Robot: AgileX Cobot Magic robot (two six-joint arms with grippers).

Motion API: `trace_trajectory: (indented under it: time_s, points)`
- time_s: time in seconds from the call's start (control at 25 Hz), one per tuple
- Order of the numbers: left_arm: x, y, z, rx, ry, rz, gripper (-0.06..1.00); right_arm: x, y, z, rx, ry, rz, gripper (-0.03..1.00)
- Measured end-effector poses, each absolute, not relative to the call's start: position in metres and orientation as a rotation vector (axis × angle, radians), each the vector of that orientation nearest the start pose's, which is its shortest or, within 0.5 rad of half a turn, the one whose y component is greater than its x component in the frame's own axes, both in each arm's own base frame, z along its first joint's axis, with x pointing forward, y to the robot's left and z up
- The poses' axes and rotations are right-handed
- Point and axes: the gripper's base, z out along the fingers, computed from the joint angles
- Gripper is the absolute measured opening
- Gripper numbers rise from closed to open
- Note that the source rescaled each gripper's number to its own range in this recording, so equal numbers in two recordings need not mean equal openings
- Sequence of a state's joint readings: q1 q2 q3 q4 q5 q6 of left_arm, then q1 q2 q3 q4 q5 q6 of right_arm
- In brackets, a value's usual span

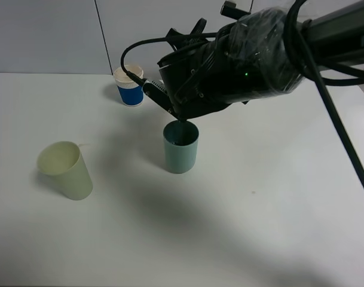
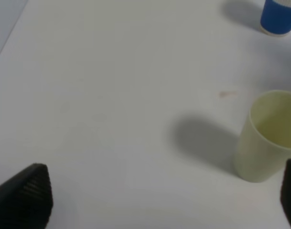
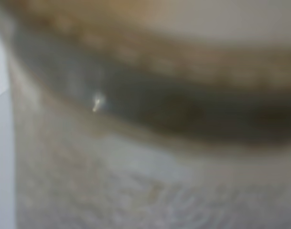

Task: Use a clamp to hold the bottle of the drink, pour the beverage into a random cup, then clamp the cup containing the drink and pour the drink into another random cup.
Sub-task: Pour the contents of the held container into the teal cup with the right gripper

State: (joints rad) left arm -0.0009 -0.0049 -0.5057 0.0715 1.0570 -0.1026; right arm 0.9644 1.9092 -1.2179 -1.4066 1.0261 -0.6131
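My right gripper (image 1: 180,116) is tipped down over the teal-green cup (image 1: 180,152), right above its rim. It is shut on the bottle (image 3: 135,181), which fills the right wrist view as a blur, with a band of brown beverage (image 3: 183,62) inside. In the exterior view the black arm hides the bottle. The blue cup with the white rim (image 1: 130,89) (image 2: 279,16) stands at the back. My left gripper (image 2: 164,191) is open and empty, high over the table beside the pale yellow-green cup (image 2: 267,138). The exterior view does not show the left gripper.
The pale yellow-green cup (image 1: 67,170) stands at the left of the white table (image 1: 259,227). The right arm and its cables (image 1: 325,89) reach in from the upper right. A small pinkish mark (image 2: 226,94) lies on the table near that cup.
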Motion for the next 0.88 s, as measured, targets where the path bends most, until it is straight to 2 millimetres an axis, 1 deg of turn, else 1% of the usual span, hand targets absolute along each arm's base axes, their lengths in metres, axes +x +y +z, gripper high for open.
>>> trace_trajectory:
  time_s: [0.32, 0.52, 0.88]
  points:
    - [-0.006, 0.006, 0.279, -0.107, 2.025, 0.02, 0.88, 0.275, 0.274, 0.215, -2.368, 0.836, -1.617, 0.0]
    - [-0.006, 0.006, 0.279, -0.107, 2.025, 0.02, 0.88, 0.275, 0.274, 0.218, -2.358, 0.826, -1.658, 0.0]
    - [-0.006, 0.006, 0.279, -0.107, 2.025, 0.02, 0.88, 0.269, 0.28, 0.219, -2.348, 0.776, -1.673, 0.0]
